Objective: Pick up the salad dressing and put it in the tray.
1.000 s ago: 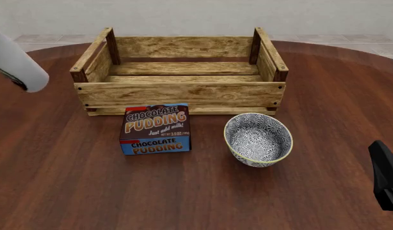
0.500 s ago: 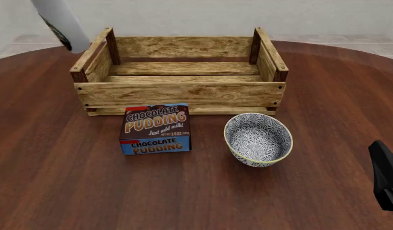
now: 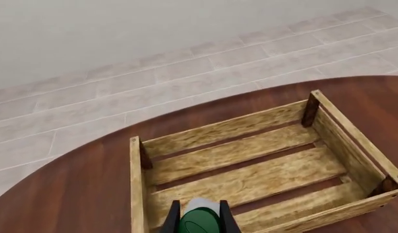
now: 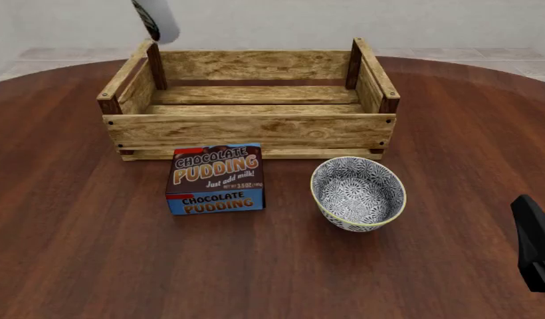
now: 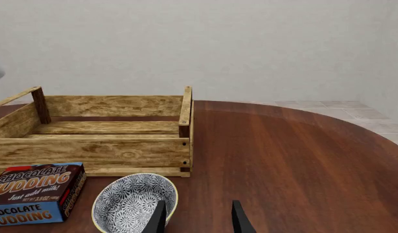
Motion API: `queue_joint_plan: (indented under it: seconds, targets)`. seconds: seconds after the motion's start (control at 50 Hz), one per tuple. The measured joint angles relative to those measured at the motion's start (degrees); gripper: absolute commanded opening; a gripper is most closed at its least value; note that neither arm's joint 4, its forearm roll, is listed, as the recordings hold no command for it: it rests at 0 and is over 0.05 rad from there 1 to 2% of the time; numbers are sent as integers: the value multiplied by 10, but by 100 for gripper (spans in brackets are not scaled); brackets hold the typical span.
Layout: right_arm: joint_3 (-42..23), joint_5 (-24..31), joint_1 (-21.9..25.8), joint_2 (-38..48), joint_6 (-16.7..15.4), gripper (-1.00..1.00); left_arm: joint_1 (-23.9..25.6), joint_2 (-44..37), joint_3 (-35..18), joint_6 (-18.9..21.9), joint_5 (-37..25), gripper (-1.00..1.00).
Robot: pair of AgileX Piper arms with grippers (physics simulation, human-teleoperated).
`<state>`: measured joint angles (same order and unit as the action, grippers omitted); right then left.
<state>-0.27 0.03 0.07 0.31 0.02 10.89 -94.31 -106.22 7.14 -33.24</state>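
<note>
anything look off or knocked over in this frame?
Nothing stands out. The light-wood slatted tray sits square, the brown-and-blue chocolate pudding box lies flat, the blue-white patterned bowl is upright. The white salad dressing bottle with green label is airborne, tilted, in the left gripper above the tray.

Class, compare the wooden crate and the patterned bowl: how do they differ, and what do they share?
The tray is rectangular, light slatted wood with darker corner posts; the bowl is round, with a blue-white pattern. The tray is much larger and stands farther from the arms; the bowl is nearer, beside the pudding box. Both rest upright and empty on the table.
</note>
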Motion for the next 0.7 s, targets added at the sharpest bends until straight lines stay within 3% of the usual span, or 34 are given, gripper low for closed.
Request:
queue_joint_plan:
  seconds: [0.32,0.7]
  targets:
    - [0,0,0,0,0,100,17,-111,-103,-13,-6,-100]
    - [0,0,0,0,0,100,32,-186,-114,-21,47,-100]
